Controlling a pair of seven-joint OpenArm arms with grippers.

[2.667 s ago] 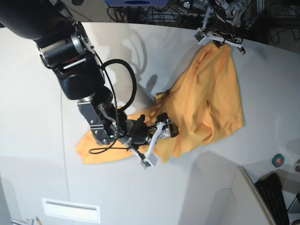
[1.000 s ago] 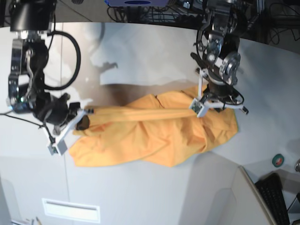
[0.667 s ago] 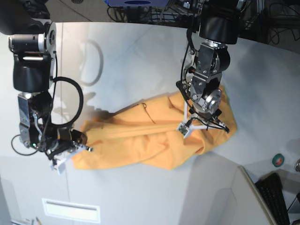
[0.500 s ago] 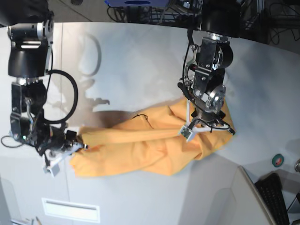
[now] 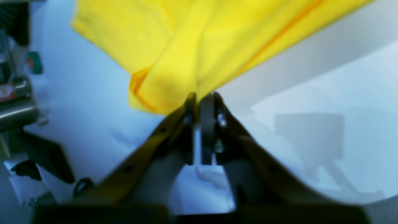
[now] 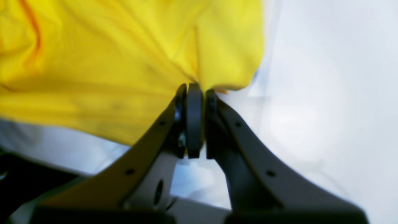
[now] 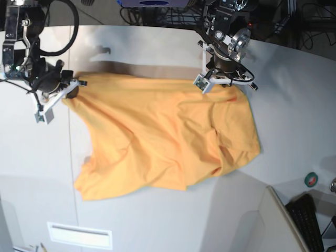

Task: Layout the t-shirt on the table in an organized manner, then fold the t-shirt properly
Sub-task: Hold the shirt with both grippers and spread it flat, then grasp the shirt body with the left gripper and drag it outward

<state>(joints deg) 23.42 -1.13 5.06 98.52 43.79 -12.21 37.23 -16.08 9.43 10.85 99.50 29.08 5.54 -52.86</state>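
The orange-yellow t-shirt point(image 7: 168, 136) lies spread wide on the off-white table point(image 7: 157, 47), with wrinkles and its near-left corner pulled forward. My right gripper point(image 7: 72, 88) is shut on the shirt's far-left corner; the right wrist view shows its tips point(image 6: 194, 88) pinching the yellow cloth point(image 6: 108, 62). My left gripper point(image 7: 224, 82) holds the far-right edge. In the left wrist view its tips point(image 5: 201, 96) stand almost together, and the fabric point(image 5: 186, 37) gathers to a point between them. No neck tag or black marks show.
A green tape roll point(image 7: 312, 179) and a black keyboard point(image 7: 307, 220) sit at the near right, beside a raised grey panel point(image 7: 252, 220). A white rectangular slot point(image 7: 79, 234) lies near the front left. Cables and equipment point(image 7: 157, 13) crowd the table's far edge.
Both grippers have moved toward the table's far edge and further apart. They have pulled the bunched shirt out into a wide flat sheet.
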